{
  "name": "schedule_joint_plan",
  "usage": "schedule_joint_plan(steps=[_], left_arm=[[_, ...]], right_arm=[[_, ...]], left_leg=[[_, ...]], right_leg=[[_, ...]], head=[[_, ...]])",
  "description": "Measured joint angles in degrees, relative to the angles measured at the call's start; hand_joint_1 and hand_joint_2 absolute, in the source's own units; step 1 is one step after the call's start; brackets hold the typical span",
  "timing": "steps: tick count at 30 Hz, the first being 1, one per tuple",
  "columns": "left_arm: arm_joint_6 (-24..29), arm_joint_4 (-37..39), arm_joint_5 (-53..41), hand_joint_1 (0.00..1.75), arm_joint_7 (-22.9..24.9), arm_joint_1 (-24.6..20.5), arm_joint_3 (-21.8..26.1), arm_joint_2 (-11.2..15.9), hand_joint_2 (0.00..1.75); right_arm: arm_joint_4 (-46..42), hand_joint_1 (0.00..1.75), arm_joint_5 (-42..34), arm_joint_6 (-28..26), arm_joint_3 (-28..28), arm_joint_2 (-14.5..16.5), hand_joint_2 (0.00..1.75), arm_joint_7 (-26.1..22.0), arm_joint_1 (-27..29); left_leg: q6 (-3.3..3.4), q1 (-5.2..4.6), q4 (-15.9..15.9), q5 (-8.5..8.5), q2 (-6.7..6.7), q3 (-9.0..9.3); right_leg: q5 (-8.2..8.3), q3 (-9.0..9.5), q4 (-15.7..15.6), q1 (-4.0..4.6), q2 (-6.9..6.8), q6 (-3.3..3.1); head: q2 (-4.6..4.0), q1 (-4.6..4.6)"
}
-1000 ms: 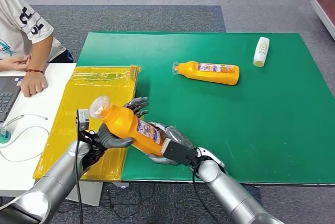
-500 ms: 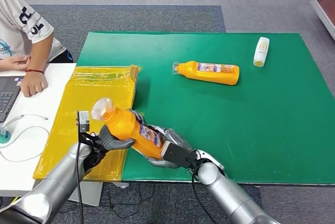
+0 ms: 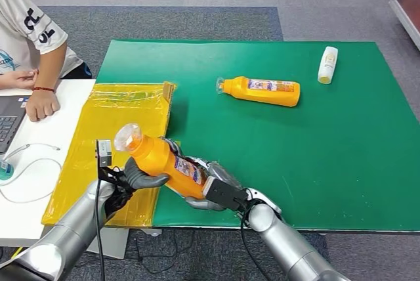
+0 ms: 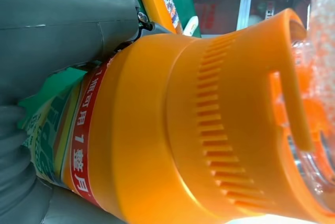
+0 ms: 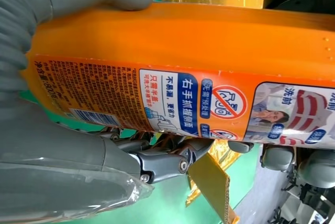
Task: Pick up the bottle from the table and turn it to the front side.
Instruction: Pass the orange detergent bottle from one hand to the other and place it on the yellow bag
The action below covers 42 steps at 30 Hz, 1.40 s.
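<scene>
Since a second ago our right hand [image 3: 210, 186] has stayed closed under the bottle [image 3: 161, 159], held aloft over the table's [image 3: 307, 163] near edge with our left hand [image 3: 131, 177]; regripping mid-turn could drop it.

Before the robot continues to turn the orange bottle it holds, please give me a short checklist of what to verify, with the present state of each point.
1. Right hand holds the base end of the held bottle: ok.
2. Left hand holds the neck end: ok.
3. Bottle lifted off the green mat: ok.
4. Clear cap in place: ok.
5. Front label facing forward: cannot tell; the right wrist view shows fine print and a barcode.
6. Second orange bottle and person's hand apart from the held bottle: ok.
</scene>
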Motion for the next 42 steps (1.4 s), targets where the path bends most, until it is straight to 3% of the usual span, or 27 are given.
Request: schedule_joint_plan(steps=[13,14,17,18,42], left_arm=[[0.01,-0.17,0.03,1.75,-0.01,0.19,0.03,0.17,1.75],[0.01,-0.19,0.03,1.75,-0.01,0.19,0.03,0.17,1.75],[0.08,-0.44,0.03,1.75,-0.02,0.30,0.07,0.20,1.75],[0.13,-0.55,0.02,1.75,-0.02,0.35,0.09,0.21,1.75],[0.50,-1.43,-0.42,1.75,-0.01,2.75,0.46,1.41,1.75]], right_arm=[[0.00,1.72,-0.01,-0.01,-0.03,0.00,1.75,-0.03,0.08],[0.00,1.53,-0.02,-0.02,-0.04,0.00,1.75,-0.03,0.08],[0.00,0.24,-0.16,-0.01,-0.24,0.00,1.75,-0.04,0.08],[0.00,0.00,-0.25,-0.01,-0.39,0.00,1.75,-0.05,0.06],[-0.02,0.00,-0.70,-0.20,-3.04,-0.02,1.75,0.24,-0.88]], left_leg=[[0.00,0.00,0.00,0.00,0.00,0.02],[0.00,0.00,0.00,0.00,0.00,0.02],[0.00,0.00,0.00,0.00,0.00,0.02],[0.00,0.00,0.00,0.00,0.00,0.01],[-0.01,0.00,0.00,0.01,0.01,0.02]], right_leg=[[0.00,0.02,0.00,0.00,0.00,0.00],[0.00,0.02,0.00,0.00,0.00,0.00],[0.00,0.01,0.00,0.00,0.00,0.00],[0.00,0.01,0.00,0.00,0.00,0.00],[0.02,-0.04,0.00,0.00,0.01,-0.03]], head=[[0.00,0.00],[0.00,0.00],[0.00,-0.01],[0.00,-0.01],[0.00,-0.01]])
